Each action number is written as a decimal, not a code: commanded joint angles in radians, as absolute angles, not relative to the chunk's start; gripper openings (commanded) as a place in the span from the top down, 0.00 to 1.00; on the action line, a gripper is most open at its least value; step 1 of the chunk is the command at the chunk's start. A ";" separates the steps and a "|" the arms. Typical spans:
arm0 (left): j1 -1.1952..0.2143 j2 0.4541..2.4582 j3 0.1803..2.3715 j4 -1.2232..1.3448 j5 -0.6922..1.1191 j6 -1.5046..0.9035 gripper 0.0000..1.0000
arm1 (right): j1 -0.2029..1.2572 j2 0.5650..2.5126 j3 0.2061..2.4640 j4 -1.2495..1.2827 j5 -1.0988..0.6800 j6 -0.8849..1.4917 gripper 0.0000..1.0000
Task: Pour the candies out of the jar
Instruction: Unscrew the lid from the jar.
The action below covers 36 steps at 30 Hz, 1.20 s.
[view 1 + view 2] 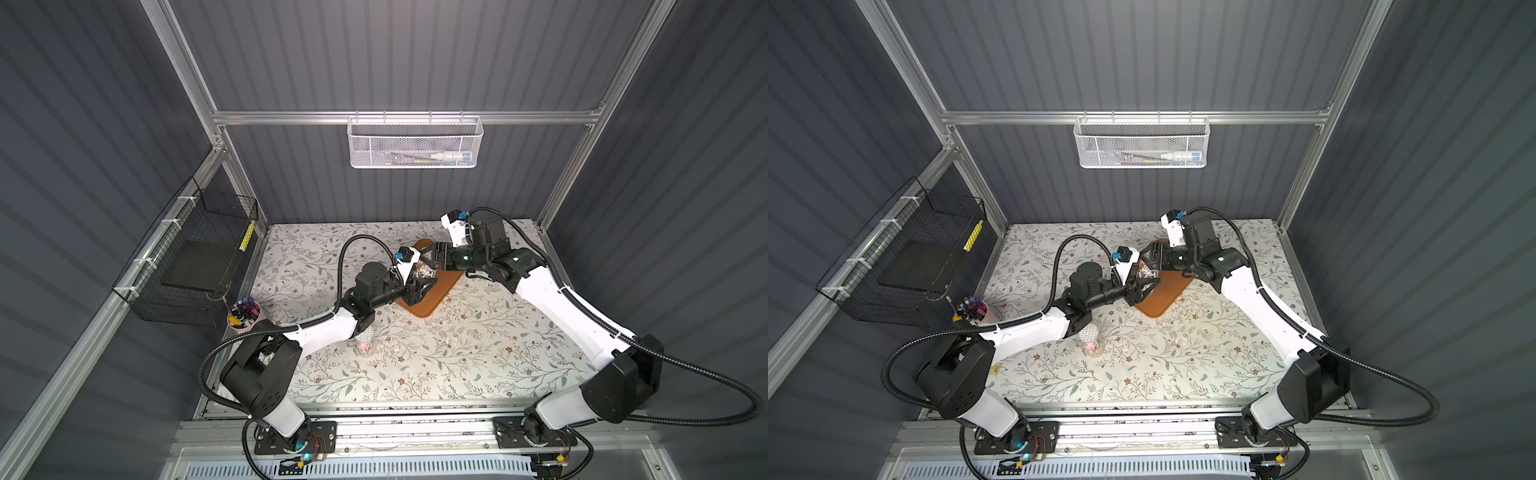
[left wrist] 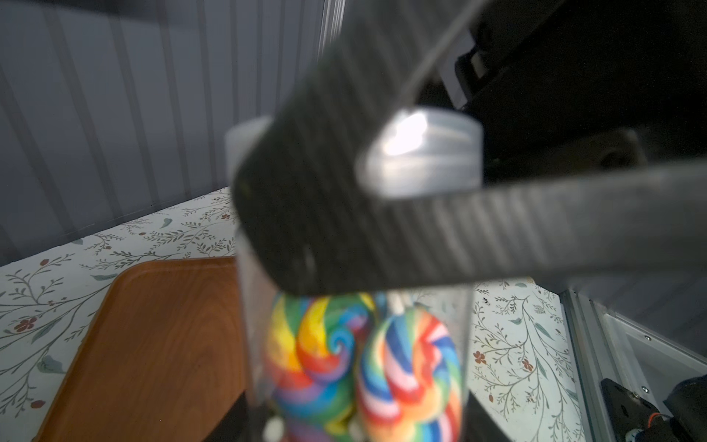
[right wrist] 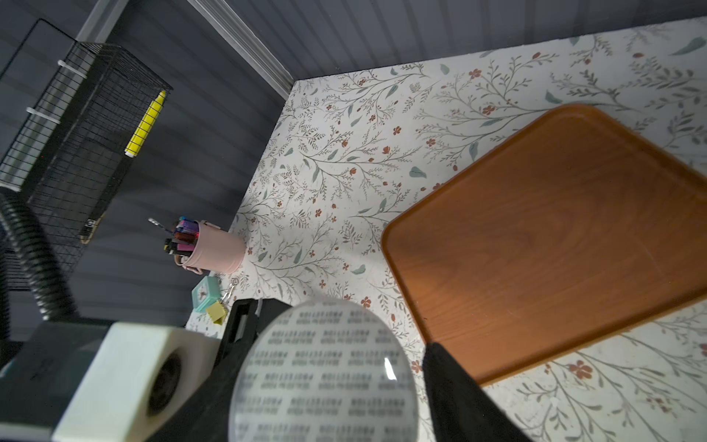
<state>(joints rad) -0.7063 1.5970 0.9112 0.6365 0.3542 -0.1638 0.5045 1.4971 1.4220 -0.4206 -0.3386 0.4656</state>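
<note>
The left gripper (image 1: 417, 287) is clamped on the clear jar (image 1: 424, 272), held over the brown tray (image 3: 554, 248) — swirled candies (image 2: 363, 363) inside. The right gripper (image 1: 433, 258) straddles the lid (image 3: 325, 375) — whether it squeezes, I cannot tell. The lid's rows of grey print are unreadable.

Both top views look steeply down from high over the whole table (image 1: 457, 365); both wrist views sit close to the jar (image 2: 264, 313), sharing the tray (image 2: 153, 344)
</note>
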 commanded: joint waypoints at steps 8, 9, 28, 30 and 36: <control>-0.711 1.577 0.905 0.712 0.428 -0.193 1.00 | 0.502 1.459 1.409 -0.355 -0.399 0.381 0.52; -0.708 1.580 0.903 0.736 0.477 -0.206 1.00 | 0.492 1.450 1.391 -0.308 -0.489 0.353 0.53; -0.707 1.552 0.873 0.775 0.518 -0.231 1.00 | 0.431 1.451 1.402 -0.209 -0.891 0.271 0.26; -0.707 1.539 0.875 0.727 0.452 -0.197 1.00 | 0.433 1.443 1.408 -0.254 -0.802 0.282 0.19; -0.709 1.528 0.877 0.666 0.289 -0.134 1.00 | 0.434 1.463 1.451 -0.383 -0.557 0.351 0.14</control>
